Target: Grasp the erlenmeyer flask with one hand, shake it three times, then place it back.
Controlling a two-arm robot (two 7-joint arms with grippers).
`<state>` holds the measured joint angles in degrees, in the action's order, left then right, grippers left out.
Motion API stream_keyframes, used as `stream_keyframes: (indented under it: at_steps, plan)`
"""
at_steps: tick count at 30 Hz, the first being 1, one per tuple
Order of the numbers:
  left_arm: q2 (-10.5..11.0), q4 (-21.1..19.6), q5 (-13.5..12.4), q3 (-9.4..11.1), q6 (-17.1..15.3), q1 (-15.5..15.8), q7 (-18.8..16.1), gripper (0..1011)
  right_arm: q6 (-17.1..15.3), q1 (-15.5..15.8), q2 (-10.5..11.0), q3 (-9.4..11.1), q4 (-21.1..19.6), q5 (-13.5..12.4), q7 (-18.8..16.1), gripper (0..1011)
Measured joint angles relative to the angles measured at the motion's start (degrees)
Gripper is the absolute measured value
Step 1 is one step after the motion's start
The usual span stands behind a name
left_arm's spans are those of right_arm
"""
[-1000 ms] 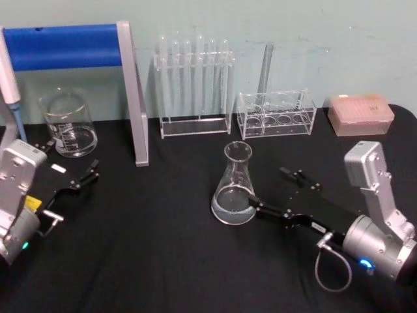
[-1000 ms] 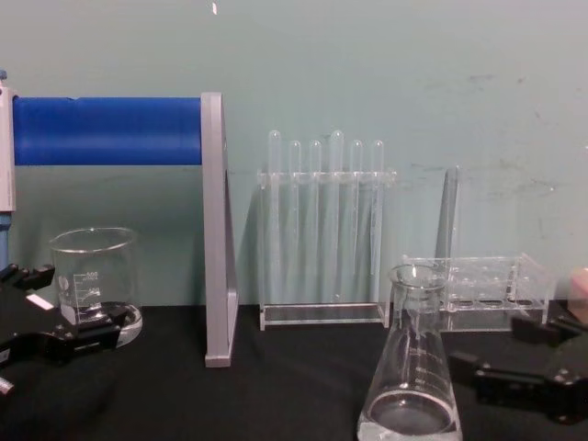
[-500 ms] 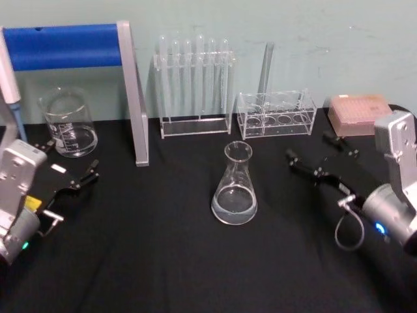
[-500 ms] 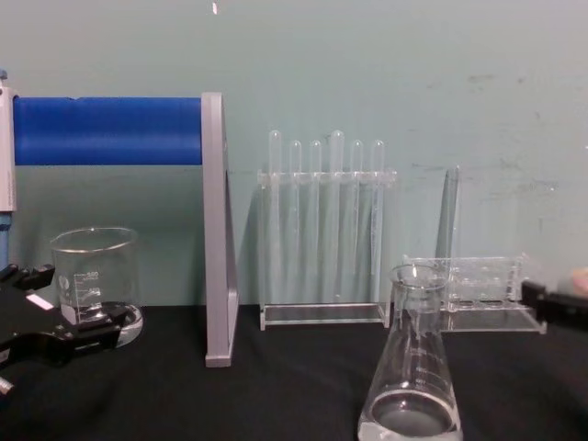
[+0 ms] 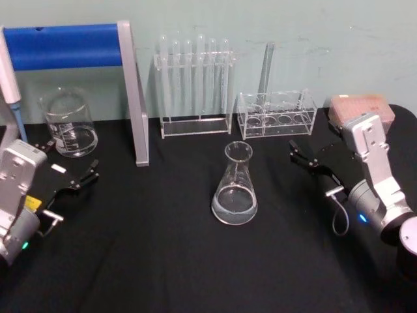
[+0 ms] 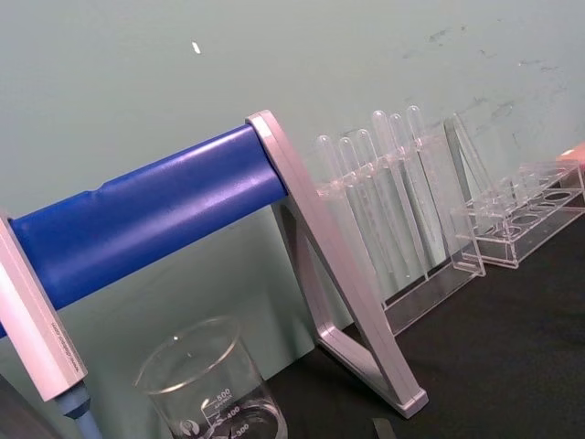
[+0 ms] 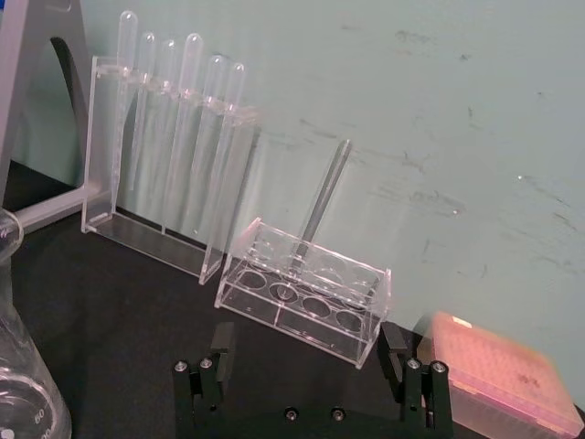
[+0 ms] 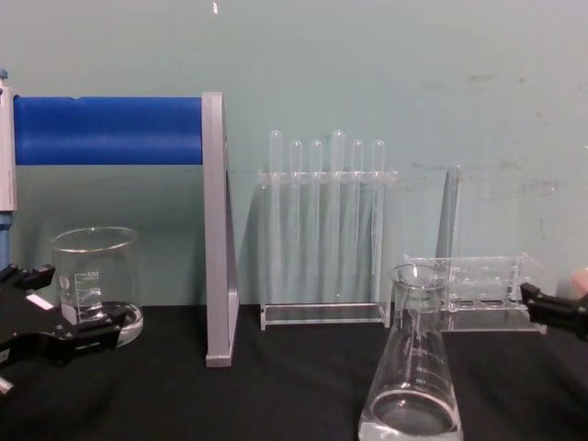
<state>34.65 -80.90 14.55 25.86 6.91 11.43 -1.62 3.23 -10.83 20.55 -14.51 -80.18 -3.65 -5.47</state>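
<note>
The erlenmeyer flask (image 5: 234, 187) stands upright on the black table (image 5: 163, 254), a little clear liquid in its base; it also shows in the chest view (image 8: 411, 377) and at the edge of the right wrist view (image 7: 20, 389). My right gripper (image 5: 314, 155) hovers open to the flask's right, apart from it, near the low tube rack. In the right wrist view the right gripper (image 7: 306, 355) has its jaws spread wide with nothing between them. One right fingertip (image 8: 551, 308) shows at the chest view's edge. My left gripper (image 5: 71, 160) rests open at the far left by the beaker.
A glass beaker (image 5: 68, 124) stands at the back left, beside a blue and grey stand (image 5: 133, 98). A tall test tube rack (image 5: 194, 85) and a low clear rack (image 5: 277, 114) line the back wall. A pink tip box (image 5: 361, 107) sits at the back right.
My right gripper has pulled away from the flask's base, swinging right and toward the back. The flask has stayed put on the table. The left arm has not moved.
</note>
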Motion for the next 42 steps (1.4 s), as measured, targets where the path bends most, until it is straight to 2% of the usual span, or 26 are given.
stream_keyframes:
  at_steps: [4,42]
  plan:
    - [0.00,0.00,0.00,0.00,0.00,0.00,0.00,1001,0.28,-0.10,-0.25,-0.08,0.44,1.17,0.23,1000]
    - [0.00,0.00,0.00,0.00,0.00,0.00,0.00,1001,0.10,-0.02,-0.10,-0.03,0.15,0.59,0.09,1000]
